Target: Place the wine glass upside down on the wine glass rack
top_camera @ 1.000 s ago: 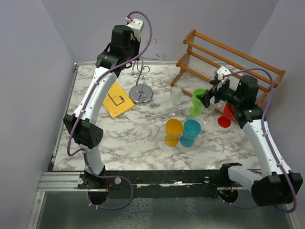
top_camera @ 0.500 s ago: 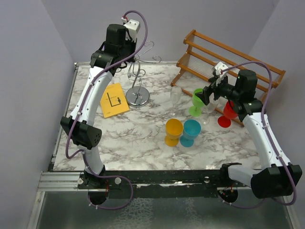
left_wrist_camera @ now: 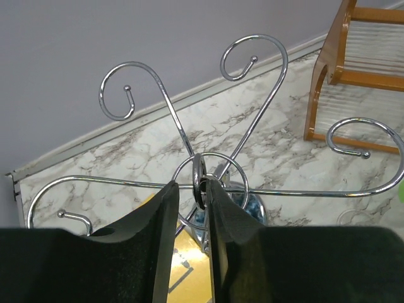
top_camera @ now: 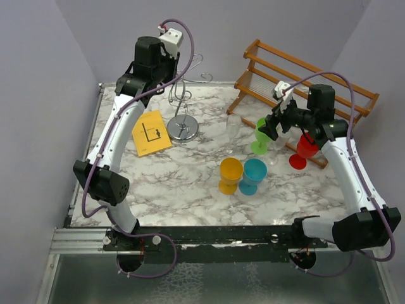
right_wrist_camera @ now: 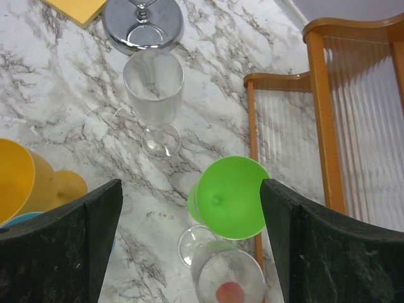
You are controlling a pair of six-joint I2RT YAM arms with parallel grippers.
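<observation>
Left arm raised; left end effector point(left_wrist_camera: 192, 184) slightly parted astride wine glass rack point(left_wrist_camera: 199, 177) top ring, apparently ungripped. Right end effector point(right_wrist_camera: 191, 184) spread above green wine glass point(right_wrist_camera: 230, 197).

The left gripper point(left_wrist_camera: 192, 186) swings toward 9 o'clock in the top view. It takes the shiny chrome wire wine glass rack point(top_camera: 183, 128) along, so the round disc base slides slightly toward 8 o'clock, and its black fingers loosen to leave a thin gap beside the ring at the rack's top. The flat yellow paper card point(top_camera: 150, 133) beside that base shifts toward 9 o'clock and turns more upright. The right gripper point(right_wrist_camera: 190, 183) draws a little toward 11 o'clock above the green plastic goblet point(right_wrist_camera: 230, 196), and its wide jaws narrow slightly.
</observation>
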